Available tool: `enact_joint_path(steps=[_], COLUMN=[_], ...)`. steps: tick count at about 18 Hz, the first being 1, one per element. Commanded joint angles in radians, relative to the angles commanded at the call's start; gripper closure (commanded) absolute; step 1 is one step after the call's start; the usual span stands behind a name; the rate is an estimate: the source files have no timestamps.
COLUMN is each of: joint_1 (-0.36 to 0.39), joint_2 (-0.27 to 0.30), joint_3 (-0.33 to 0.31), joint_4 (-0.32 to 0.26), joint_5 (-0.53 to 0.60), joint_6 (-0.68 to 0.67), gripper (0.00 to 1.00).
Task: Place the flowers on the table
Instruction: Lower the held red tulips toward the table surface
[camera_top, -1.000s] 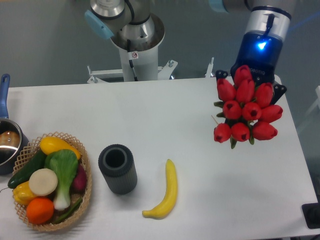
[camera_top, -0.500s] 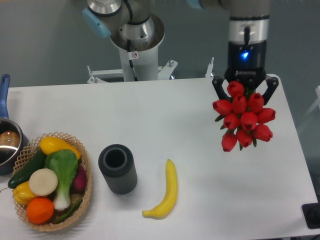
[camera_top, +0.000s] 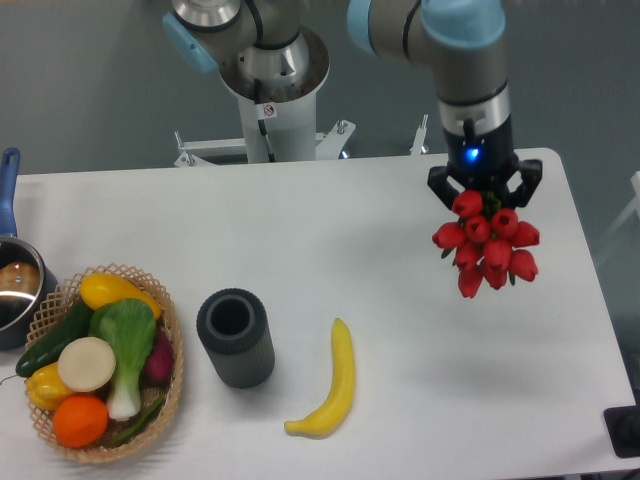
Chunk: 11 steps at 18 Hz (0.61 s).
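Hand (camera_top: 484, 187) clamped on flowers (camera_top: 487, 243), dropped lower toward worktop (camera_top: 330, 230) since a second ago; bunch looks smaller, release likely next.

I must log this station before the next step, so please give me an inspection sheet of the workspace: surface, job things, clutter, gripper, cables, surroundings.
Surface: white table, no spills seen.
Job's things: flowers, red buds hanging down in the gripper, over the table's right part.
Clutter: banana; dark cylinder vase, upright; wicker basket of vegetables; pot at left edge.
Gripper: gripper closed on the bunch's stems.
Cables: a black cable by the robot base behind the table.
Surroundings: robot base behind the table, grey floor.
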Motion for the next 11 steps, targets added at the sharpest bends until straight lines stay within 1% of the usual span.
enact_joint_path(steps=[3,6,11], joint_1=[0.002,0.018,0.031], joint_2=[-0.069,-0.115,-0.203], joint_3=[0.006,0.015,0.072], joint_4=[0.002,0.006,0.005], joint_5=[-0.005,-0.021,-0.032], joint_6=[-0.006,-0.054,-0.081], gripper=[0.58,0.58,0.58])
